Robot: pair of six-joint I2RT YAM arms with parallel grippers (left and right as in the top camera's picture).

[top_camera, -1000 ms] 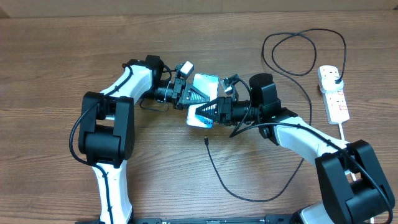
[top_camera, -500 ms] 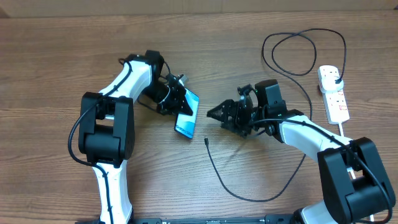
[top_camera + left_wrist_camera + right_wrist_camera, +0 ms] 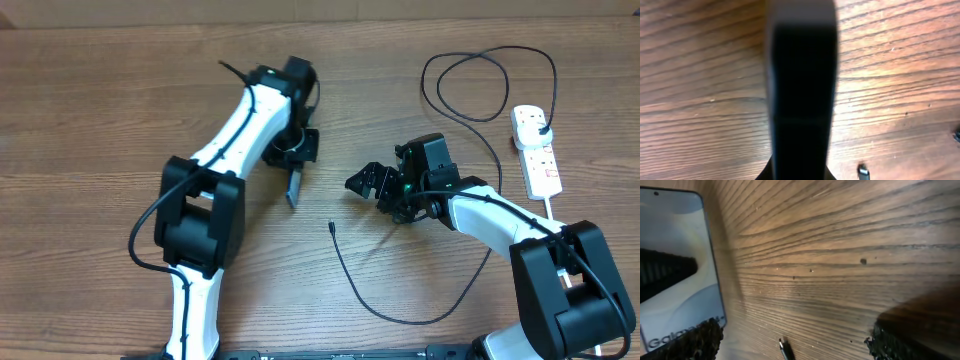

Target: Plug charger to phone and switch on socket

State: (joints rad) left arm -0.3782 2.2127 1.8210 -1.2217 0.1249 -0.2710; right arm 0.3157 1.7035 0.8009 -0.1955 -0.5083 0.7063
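The phone [image 3: 294, 188] stands edge-on over the table, held by my left gripper [image 3: 294, 160], which is shut on it. In the left wrist view the phone is a dark vertical bar [image 3: 801, 85]. In the right wrist view its light-blue screen [image 3: 675, 270] faces my right gripper [image 3: 792, 334]. My right gripper [image 3: 362, 183] is open and empty, a little right of the phone. The charger's tip [image 3: 331, 226] lies on the table below and between them, and also shows in the wrist views [image 3: 863, 171] [image 3: 785, 349]. Its cable [image 3: 400, 320] loops round to the socket [image 3: 540, 165] at the far right.
The charger's white plug [image 3: 541, 124] sits in the socket's far end. A loop of black cable [image 3: 485, 85] lies at the back right. The socket's thick white cord [image 3: 556, 215] runs toward the front edge beside my right arm.
My right gripper has let go of the phone and drawn back to the right. My left arm has swung right and turned the phone onto its edge.
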